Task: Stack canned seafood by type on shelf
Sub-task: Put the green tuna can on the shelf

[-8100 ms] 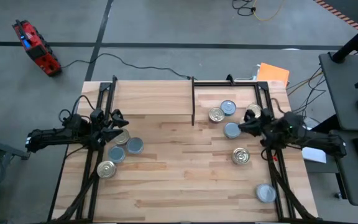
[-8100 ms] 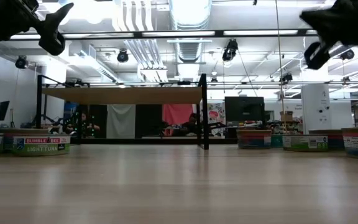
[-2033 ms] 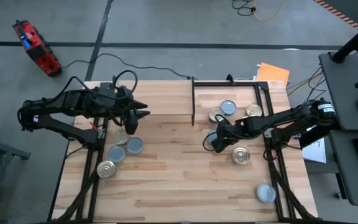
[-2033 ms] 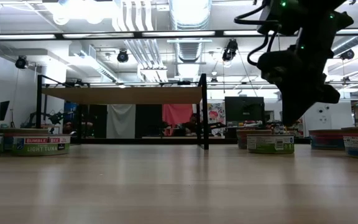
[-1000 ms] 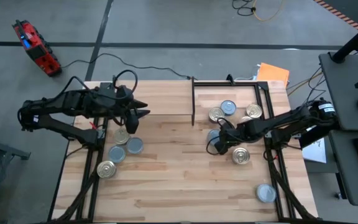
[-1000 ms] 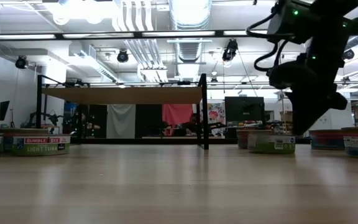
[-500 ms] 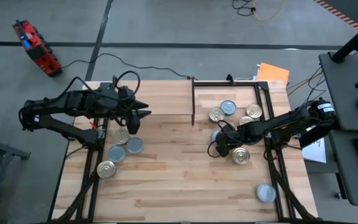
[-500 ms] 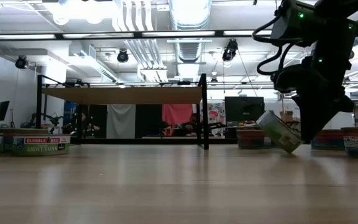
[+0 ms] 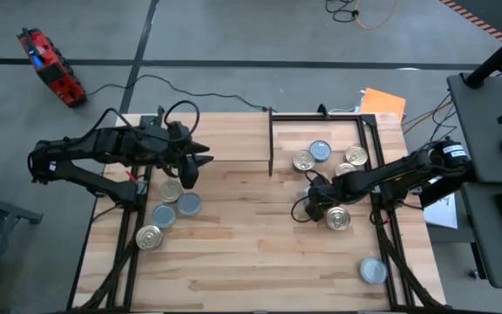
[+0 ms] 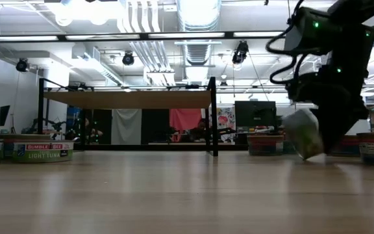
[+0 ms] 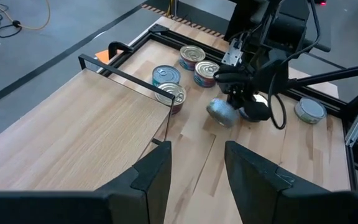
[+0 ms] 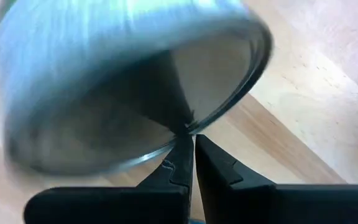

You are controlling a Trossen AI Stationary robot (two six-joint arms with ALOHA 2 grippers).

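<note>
Tilted tin: a round silver-lidded metal tin rests tilted against the right gripper, its fingers shut and not gripping it.
Shelf: the light-wood black-framed shelf lies beyond.
Left gripper: spread, empty, beside the shelf.

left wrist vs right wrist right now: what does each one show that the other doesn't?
Only the left wrist view: the shelf board with its black frame, four upright tins just past it, another off near the table edge, and the left tool, open and empty. Only the right wrist view: the right tool up close, its fingertips shut and against the rim of a tilted tin, not holding it. Both: that tilted tin against the right tool, and the wooden tabletop.
</note>
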